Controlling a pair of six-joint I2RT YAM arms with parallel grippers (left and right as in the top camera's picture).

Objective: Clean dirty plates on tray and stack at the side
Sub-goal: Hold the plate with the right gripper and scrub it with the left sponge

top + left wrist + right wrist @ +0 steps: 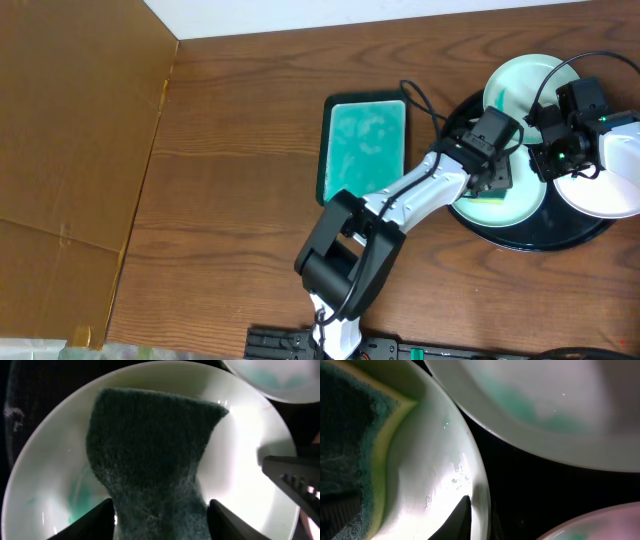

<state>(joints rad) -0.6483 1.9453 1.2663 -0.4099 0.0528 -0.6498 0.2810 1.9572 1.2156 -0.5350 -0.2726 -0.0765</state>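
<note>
— What has the left gripper (159,527) got?
— I've got it clamped tight on the dark green sponge (150,455); the sponge lies on the near mint plate (245,455), beside a teal smear (80,497).
— And the right gripper (552,168)?
— One finger (462,517) sits at that plate's rim; how wide it stands I cannot tell; beyond lie the far mint plate (520,80), also smeared, and the white plate (620,185); the black tray (545,240) carries them.

Overhead top-down; wrists seemingly near plate (240,460)
</note>
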